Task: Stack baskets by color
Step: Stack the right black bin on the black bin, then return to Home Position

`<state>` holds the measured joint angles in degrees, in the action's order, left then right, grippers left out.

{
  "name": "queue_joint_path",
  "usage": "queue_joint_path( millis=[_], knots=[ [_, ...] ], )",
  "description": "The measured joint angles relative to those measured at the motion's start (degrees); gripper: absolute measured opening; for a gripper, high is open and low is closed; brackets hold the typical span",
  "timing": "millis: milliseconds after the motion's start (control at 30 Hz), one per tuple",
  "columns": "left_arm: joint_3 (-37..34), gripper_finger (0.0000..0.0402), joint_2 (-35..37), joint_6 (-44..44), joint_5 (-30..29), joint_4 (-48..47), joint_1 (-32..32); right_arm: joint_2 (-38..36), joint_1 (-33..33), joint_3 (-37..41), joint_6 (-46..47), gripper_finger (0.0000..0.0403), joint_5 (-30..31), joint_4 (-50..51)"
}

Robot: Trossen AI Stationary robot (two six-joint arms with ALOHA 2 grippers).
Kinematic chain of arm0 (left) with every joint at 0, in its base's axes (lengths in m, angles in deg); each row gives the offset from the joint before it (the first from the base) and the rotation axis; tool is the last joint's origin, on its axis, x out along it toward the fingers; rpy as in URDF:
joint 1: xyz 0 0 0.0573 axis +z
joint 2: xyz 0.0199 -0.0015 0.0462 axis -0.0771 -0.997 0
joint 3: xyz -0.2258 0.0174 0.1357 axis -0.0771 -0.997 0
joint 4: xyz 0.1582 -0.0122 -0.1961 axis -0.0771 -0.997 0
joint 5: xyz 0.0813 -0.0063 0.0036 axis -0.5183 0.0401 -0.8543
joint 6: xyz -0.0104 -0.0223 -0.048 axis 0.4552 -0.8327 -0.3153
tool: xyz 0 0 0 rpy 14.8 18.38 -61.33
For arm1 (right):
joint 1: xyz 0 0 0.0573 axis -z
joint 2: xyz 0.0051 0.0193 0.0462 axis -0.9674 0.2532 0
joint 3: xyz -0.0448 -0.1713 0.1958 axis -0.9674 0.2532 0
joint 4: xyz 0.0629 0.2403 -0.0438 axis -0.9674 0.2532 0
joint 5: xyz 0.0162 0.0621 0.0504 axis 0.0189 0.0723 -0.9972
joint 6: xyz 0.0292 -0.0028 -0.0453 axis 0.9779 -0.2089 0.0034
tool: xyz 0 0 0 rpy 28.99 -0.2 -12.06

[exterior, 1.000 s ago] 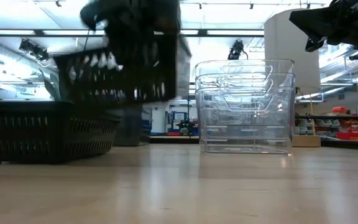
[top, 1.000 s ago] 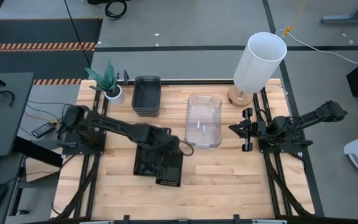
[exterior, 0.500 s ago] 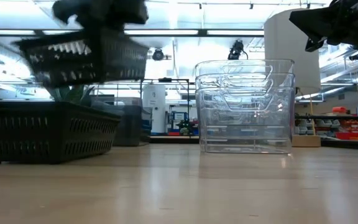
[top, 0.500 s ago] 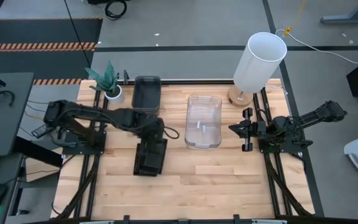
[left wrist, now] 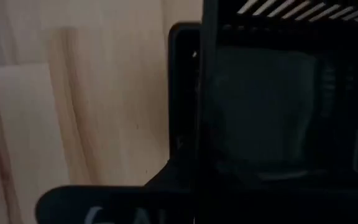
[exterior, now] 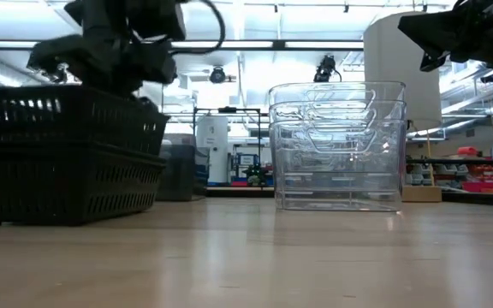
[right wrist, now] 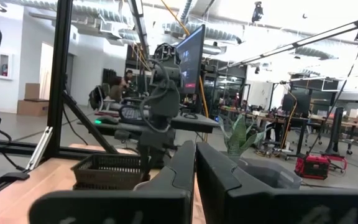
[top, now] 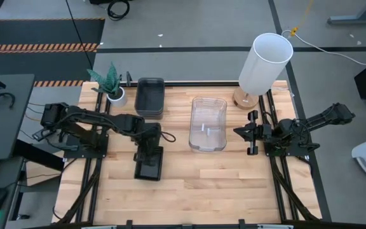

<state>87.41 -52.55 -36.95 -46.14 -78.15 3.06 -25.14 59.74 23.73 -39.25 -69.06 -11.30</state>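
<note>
Three clear baskets [top: 208, 124] stand nested between black stack [top: 149, 164] and lamp [top: 264, 63].

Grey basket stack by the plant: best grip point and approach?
Probably a long side wall of the smoky-grey basket stack, from straight above: it sits upright with its rim open, one finger inside, one outside. Take the side facing the clear basket stack; the potted plant crowds the other.

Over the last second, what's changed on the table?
The left gripper swung a black slotted basket leftward and lowered it into the black basket already on the table, and it remains shut on the rim. The clear stack, grey stack and the waiting right gripper have not moved.
</note>
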Motion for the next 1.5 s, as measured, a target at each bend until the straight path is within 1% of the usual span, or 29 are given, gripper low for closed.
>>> queue_joint_path(
  millis=[100, 167, 267, 400, 533, 633, 733, 900, 1033, 1200, 1400, 1500],
  knots=[
    [-1.4, 0.0010, 0.0, -1.5, -0.1, 0.1, 0.0, 0.2, 0.0, 0.0, 0.0, 0.0022, 0.0, 0.1],
    [-1.7, 0.0021, 0.0, -3.2, -1.4, -0.3, -0.1, 0.2, 0.0, 0.0, 0.0, 0.0022, 0.0, 0.1],
    [-1.6, 0.0053, 0.0, -4.1, -2.5, -0.2, 0.0, 0.2, 0.0, 0.0, 0.0, 0.0022, 0.0, 0.0],
    [-0.9, 0.0108, 0.0, -3.4, -3.1, -0.3, -0.1, 0.2, 0.0, 0.0, 0.0, 0.0022, 0.0, 0.0],
    [-0.9, 0.0154, 1.5, -2.3, -5.4, -0.2, -0.1, 0.2, 0.0, 0.0, 0.0, 0.0022, 0.0, 0.0],
    [-1.7, 0.0178, 3.8, -0.5, -5.7, 1.7, 0.0, 0.2, 0.0, 0.0, 0.0, 0.0022, 0.0, 0.0],
    [-4.6, 0.0190, 7.4, 0.8, -5.6, 6.8, -0.1, 0.2, 0.0, 0.0, 0.0, 0.0022, 0.0, 0.0],
    [-12.2, 0.0190, 14.7, 1.0, -5.6, 16.7, 0.3, 0.2, 0.0, 0.0, 0.0, 0.0022, 0.0, 0.0],
    [-17.5, 0.0178, 21.4, -2.5, -5.2, 24.7, 1.5, 0.2, 0.0, 0.0, 0.0, 0.0022, 0.0, 0.0],
    [-22.5, 0.0165, 30.3, -3.8, -5.2, 31.2, 3.2, 0.1, 0.0, 0.0, 0.0, 0.0022, 0.0, 0.0],
    [-28.1, 0.0151, 40.4, -5.8, -10.9, 37.7, 4.2, 0.1, 0.0, 0.0, 0.0, 0.0022, 0.0, 0.0],
    [-31.3, 0.0143, 45.4, -7.0, -12.7, 39.5, 4.1, 0.2, 0.0, 0.0, 0.0, 0.0022, 0.0, 0.0]
  ],
)
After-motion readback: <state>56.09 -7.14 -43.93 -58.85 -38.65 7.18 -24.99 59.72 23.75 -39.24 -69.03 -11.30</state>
